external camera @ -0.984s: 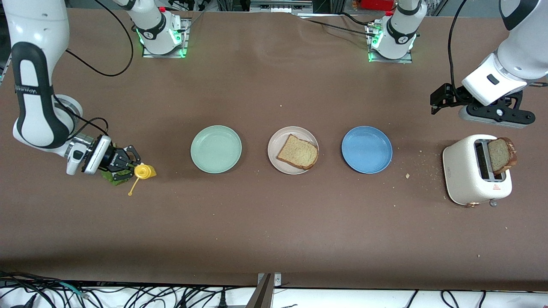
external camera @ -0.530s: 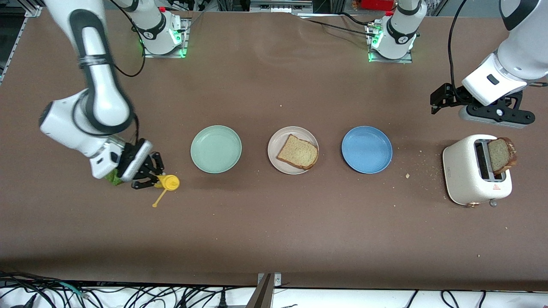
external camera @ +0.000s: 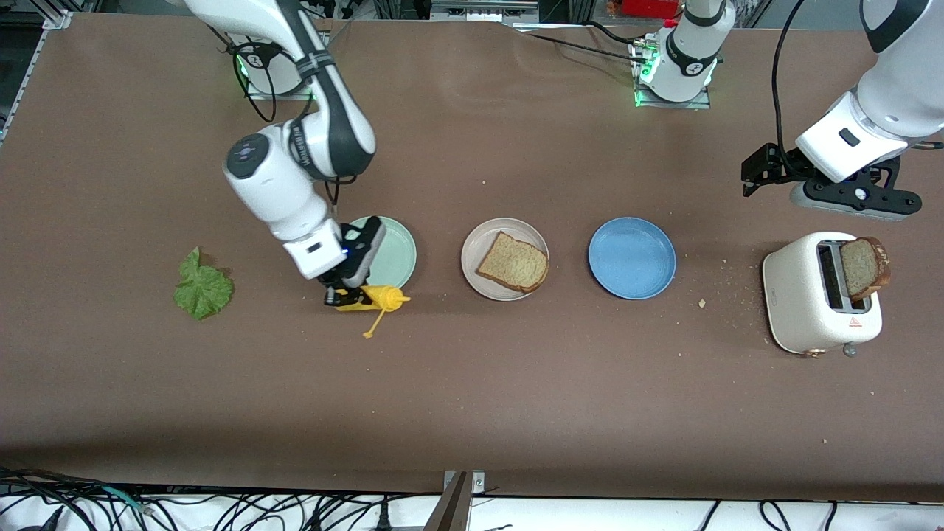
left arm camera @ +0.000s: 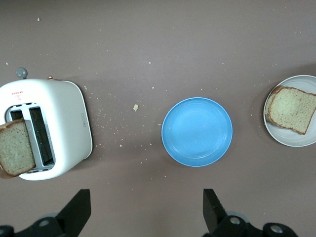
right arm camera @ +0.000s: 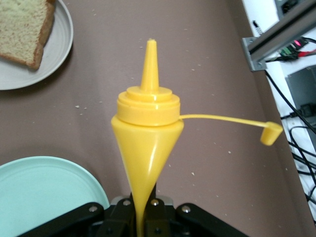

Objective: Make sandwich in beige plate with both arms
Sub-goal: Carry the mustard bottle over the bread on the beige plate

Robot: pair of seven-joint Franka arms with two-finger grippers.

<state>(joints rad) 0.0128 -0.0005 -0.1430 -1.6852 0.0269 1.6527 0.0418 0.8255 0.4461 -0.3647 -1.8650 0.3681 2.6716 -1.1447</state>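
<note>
Right gripper (external camera: 352, 293): fingers clamped on a yellow squeeze bottle (external camera: 375, 299), cap dangling, carried over the mint-green plate's (external camera: 394, 251) rim; likely next, sauce onto the bread slice (external camera: 513, 261), which needs the nozzle aimed there. Left gripper (left arm camera: 145, 217): fingers spread, empty, waiting above the toaster (external camera: 811, 302). Beige plate (external camera: 476, 251): one slice. Toaster: second slice (external camera: 864, 267). Blue plate (external camera: 632, 257): empty. Lettuce (external camera: 202, 287): on table, toward the right arm's end.

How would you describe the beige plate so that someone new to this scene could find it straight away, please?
Three round plates sit in a row across the middle of the brown table. The beige plate is the middle one, between the mint-green plate and the blue plate. It alone is pale cream and carries a bread slice.
</note>
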